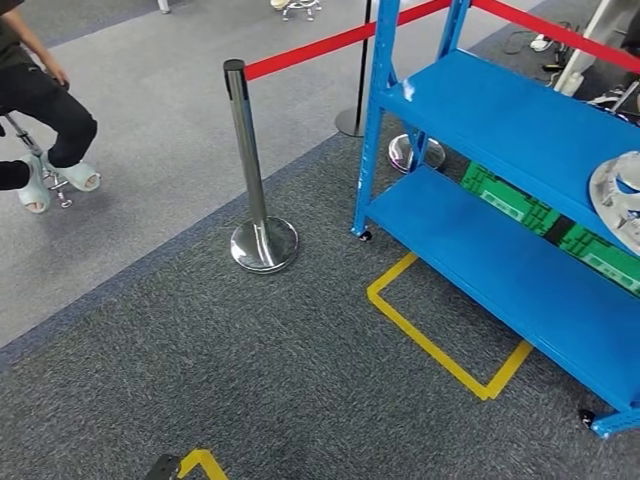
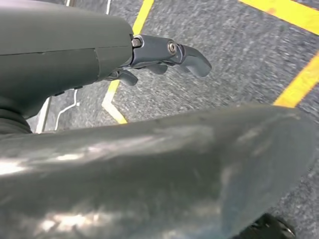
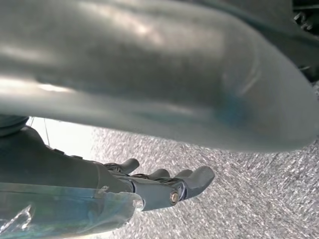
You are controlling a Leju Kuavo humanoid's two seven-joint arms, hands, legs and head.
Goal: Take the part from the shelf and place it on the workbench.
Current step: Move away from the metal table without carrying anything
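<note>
The grey metal part (image 1: 617,195) lay on the upper deck of the blue shelf (image 1: 483,115), at its right end, partly cut off by the frame edge. The left hand (image 2: 165,55) hung over grey carpet (image 1: 249,370) marked with yellow tape (image 1: 438,345), fingers extended and holding nothing. The right hand (image 3: 169,186) likewise held nothing, fingers loosely extended. A chrome stanchion (image 1: 253,170) carried a red belt (image 1: 332,42); a seated person (image 1: 38,100) was at the far left.

One blue shelf (image 1: 490,190) with two boards in sight. On its upper board, one grey-white part (image 1: 619,195). Behind its lower board, two green crates (image 1: 509,197). Left of the shelf, three barrier posts (image 1: 253,160) joined by red belts (image 1: 332,42). On the carpet before the shelf, one yellow tape outline (image 1: 438,340). Far left of the shelf, one seated person (image 1: 38,100). Two robot hands: left hand (image 2: 165,55), right hand (image 3: 169,184).
</note>
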